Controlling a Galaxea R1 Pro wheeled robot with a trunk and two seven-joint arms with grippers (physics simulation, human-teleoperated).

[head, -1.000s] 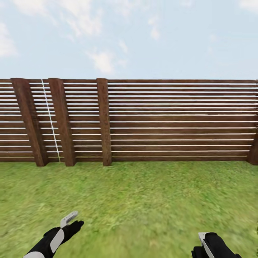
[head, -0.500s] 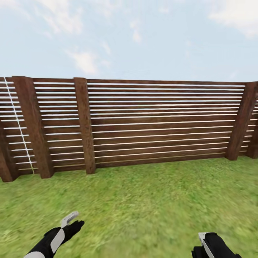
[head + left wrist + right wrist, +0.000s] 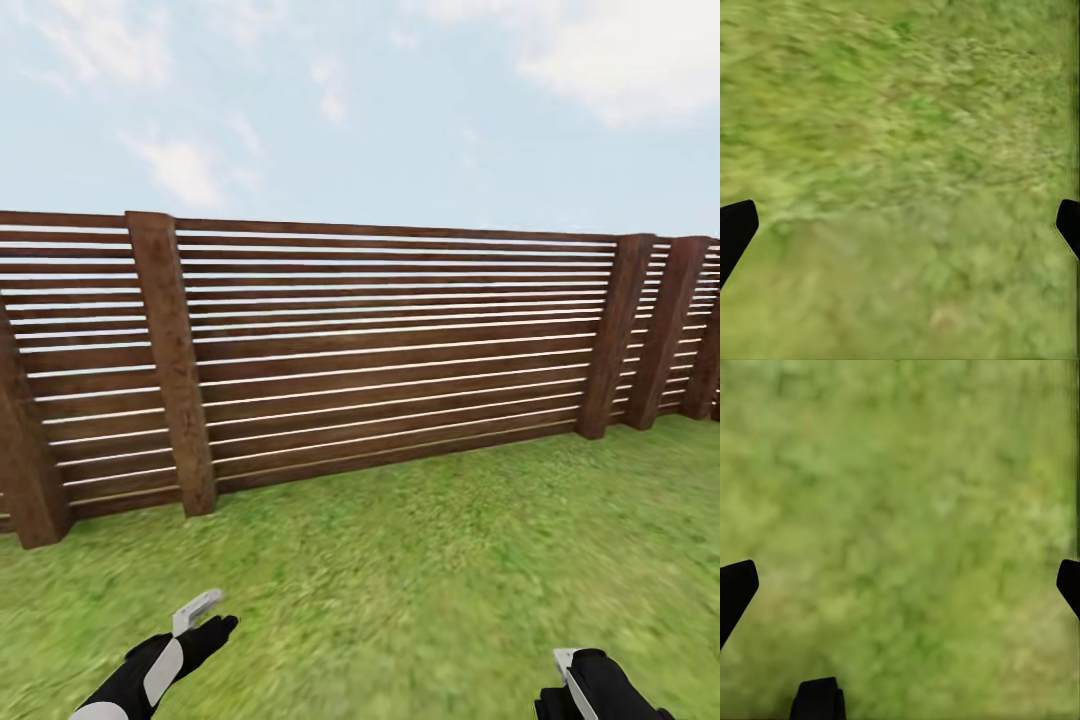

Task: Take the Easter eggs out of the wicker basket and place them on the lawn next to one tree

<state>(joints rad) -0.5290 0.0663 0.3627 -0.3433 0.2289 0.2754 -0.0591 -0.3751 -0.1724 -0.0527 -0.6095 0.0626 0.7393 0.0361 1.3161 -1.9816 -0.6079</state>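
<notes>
The Easter eggs, the wicker basket and any tree are out of view. Green lawn (image 3: 400,570) stretches ahead to the garden's brown slatted fence (image 3: 400,340). My left gripper (image 3: 203,618) hangs low over the grass at the lower left. Its fingers (image 3: 735,229) stand wide apart in the left wrist view with only grass (image 3: 900,150) between them. My right gripper (image 3: 577,672) sits at the lower right edge. In the right wrist view its fingers (image 3: 735,585) are equally spread over bare grass (image 3: 907,510).
The fence runs across the whole view on thick wooden posts (image 3: 170,370) and angles away toward the right (image 3: 660,330). Open grass lies between me and it. Sky with clouds fills the upper third.
The whole picture has slid left and the fence now runs at a slant, so the camera has turned right. Both grippers keep their places in the view, still open.
</notes>
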